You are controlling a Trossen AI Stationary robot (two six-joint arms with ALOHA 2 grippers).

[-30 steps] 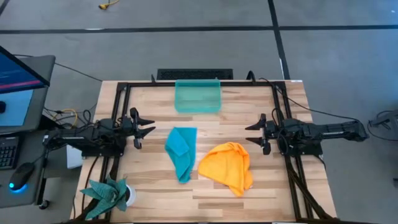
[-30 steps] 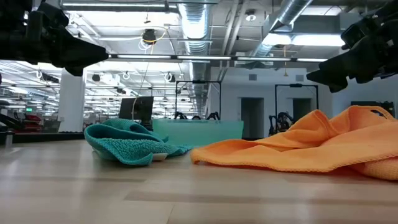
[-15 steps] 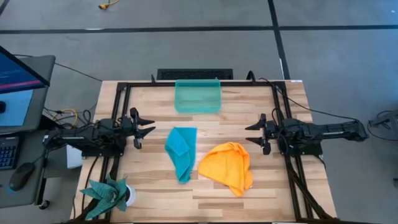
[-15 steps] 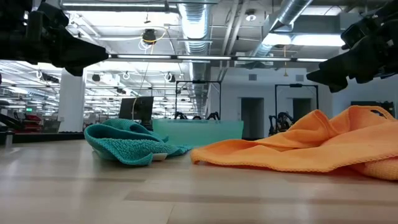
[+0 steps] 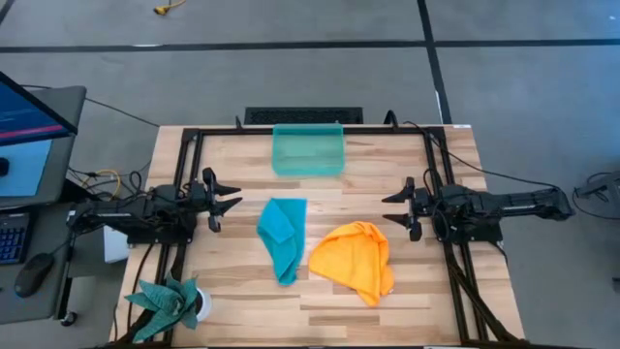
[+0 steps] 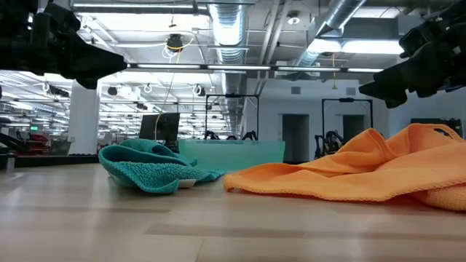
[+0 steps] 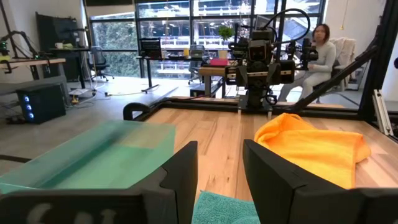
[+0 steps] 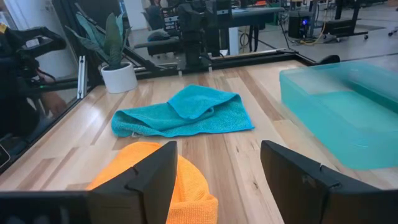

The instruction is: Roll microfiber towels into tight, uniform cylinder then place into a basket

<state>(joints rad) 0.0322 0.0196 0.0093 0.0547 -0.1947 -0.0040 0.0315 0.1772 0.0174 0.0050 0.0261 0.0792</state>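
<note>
Nearest me, the orange towel (image 5: 355, 260) and the teal towel (image 5: 282, 236) lie crumpled side by side mid-table, neither rolled, so I judge the first job is to spread one flat and square its edges before rolling, or the cylinder comes out lopsided. My left gripper (image 5: 225, 199) waits at the table's left edge with fingers partly apart, holding nothing, and my right gripper (image 5: 396, 207) waits at the right edge spread wide, also empty. Farthest off, the basket (image 5: 308, 150) sits at the back, well apart from both towels.
</note>
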